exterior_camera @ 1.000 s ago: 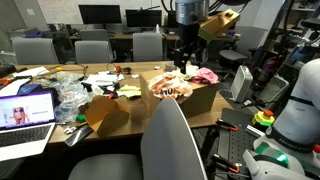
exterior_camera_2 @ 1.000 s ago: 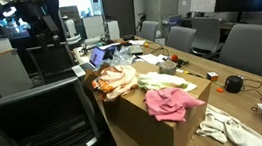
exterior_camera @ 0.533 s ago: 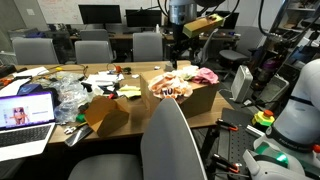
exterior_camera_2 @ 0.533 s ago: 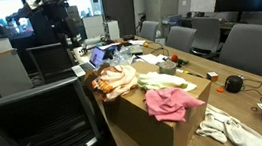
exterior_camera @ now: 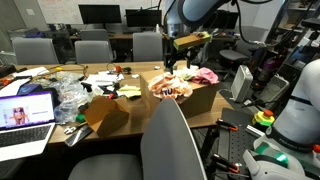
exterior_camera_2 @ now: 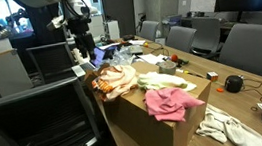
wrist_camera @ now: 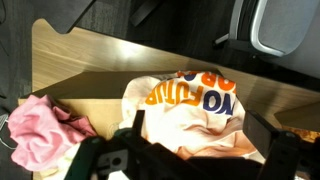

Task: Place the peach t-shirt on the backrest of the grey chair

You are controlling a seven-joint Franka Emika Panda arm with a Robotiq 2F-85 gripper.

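The peach t-shirt (wrist_camera: 190, 105) lay crumpled on top of the closed cardboard box (exterior_camera: 195, 100), its orange print facing up. It had not been lifted, so the task was probably at the reaching stage. The gripper (wrist_camera: 198, 140) hung directly over it, jaws spread wide and holding nothing. That spot made sense: from above the heap, a straight descent would pinch a raised fold without catching the pink garment (wrist_camera: 40, 130), which lay just beside the shirt at the lower left of the wrist view. The clothes were heaped on the box rather than spread on the worktop (wrist_camera: 80, 55), so only their top layers could be reached.

Much was hard to read. In the wrist view the gripper showed only as dark, blurred shapes along the bottom edge, and its tips were hard to make out. In both exterior views it was small and dark under the arm (exterior_camera: 190, 15), so the jaw spacing could not be judged there. How much of the shirt was tucked under its own folds was hidden. Several grey chairs stood around, and the nearest grey chair (exterior_camera: 175, 135), in the lower centre, was cut off by the frame. Which backrest was meant could not be told.
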